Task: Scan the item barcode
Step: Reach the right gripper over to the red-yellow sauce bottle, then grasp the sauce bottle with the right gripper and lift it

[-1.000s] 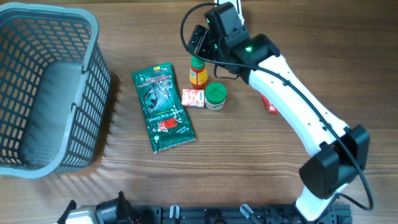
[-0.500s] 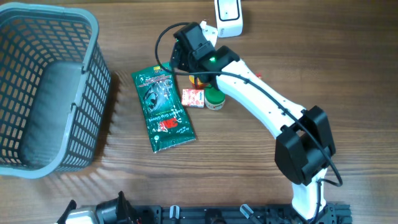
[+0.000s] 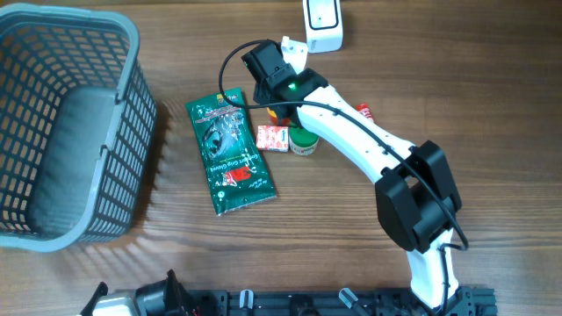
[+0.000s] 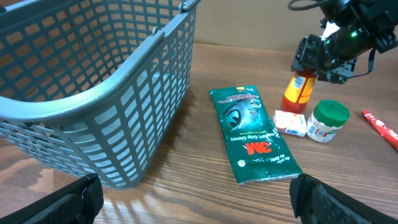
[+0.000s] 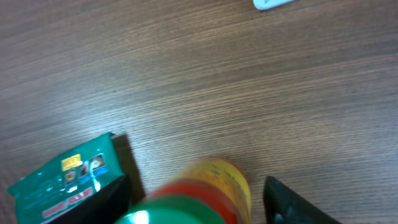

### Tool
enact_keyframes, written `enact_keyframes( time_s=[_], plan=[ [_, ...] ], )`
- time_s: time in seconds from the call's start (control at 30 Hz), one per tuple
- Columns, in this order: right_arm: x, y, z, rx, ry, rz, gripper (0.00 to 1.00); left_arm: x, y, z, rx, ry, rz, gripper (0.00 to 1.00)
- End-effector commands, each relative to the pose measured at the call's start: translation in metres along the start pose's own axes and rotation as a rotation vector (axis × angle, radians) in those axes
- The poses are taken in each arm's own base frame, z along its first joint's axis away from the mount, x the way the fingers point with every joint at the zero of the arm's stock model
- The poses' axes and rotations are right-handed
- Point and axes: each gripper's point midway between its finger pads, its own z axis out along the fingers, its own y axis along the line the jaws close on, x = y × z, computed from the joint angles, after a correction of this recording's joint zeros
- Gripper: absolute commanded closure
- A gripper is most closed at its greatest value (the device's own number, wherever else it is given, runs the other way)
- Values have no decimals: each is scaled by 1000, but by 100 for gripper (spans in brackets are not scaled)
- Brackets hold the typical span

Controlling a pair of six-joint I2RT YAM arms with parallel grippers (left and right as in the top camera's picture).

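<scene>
Right wrist view: sauce bottle upright near the far edge of the bench, straddled by the open right hand — not yet pinched. Left hand wide open. Lifting, scanning — all to come.

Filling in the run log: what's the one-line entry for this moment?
left end effector: open, empty | right end effector: open, straddling orange bottle | bottle upright, not lifted

One each: basket, green pouch, bottle, green-lidded jar, small box, red packet, white scanner.
</scene>
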Motion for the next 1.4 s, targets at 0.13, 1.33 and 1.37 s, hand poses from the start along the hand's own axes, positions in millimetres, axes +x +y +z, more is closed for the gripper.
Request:
enact_keyframes(
  time_s=[0.13,1.33,1.37],
  plan=[
    [-7,-3,7,38,-43,-12,53,0,-3,-1,11,-7,-3,0],
    [1,-181,-94,434,186,192,59,0,-3,-1,11,-7,-3,0],
    [3,-183,-96,444,197,187,59,0,-3,-1,11,-7,-3,0]
  ],
)
